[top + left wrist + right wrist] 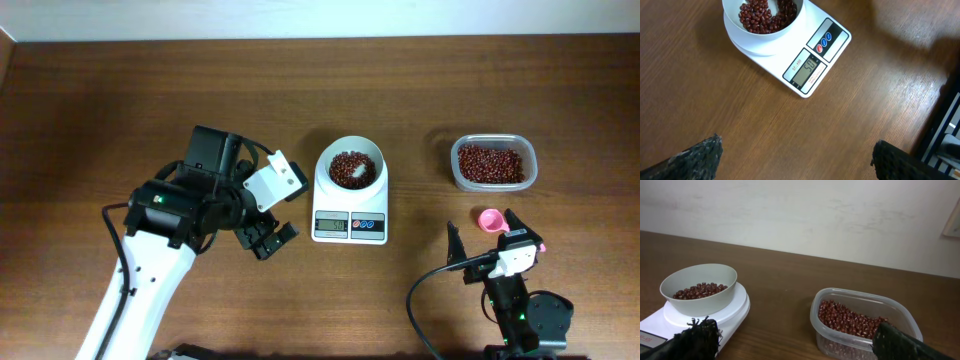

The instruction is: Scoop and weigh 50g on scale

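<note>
- Nearest the base, on the right: shows the right gripper (481,226) spread to full width and gripping nothing.
- Just at its fingertips: catches the pink scoop (489,219) lying loose on the table (120,90), not held; cannot tell whether anything sits in it.
- Mid-table, on the left: finds the left gripper (273,241) likewise fully parted and bare, near the scale (350,208) but apart from it.
- On the scale: puts the beans (345,165) in the round white bowl (352,140), a modest heap with a patch of bare bottom showing; appears to read fifty on the display (809,66), though with small digits.
- Farther right: shows the clear tub (494,138) holding plenty of spare beans, well apart from the scale.
- Judged on this: looks like scooping and weighing done, with little left beyond confirming the reading.
</note>
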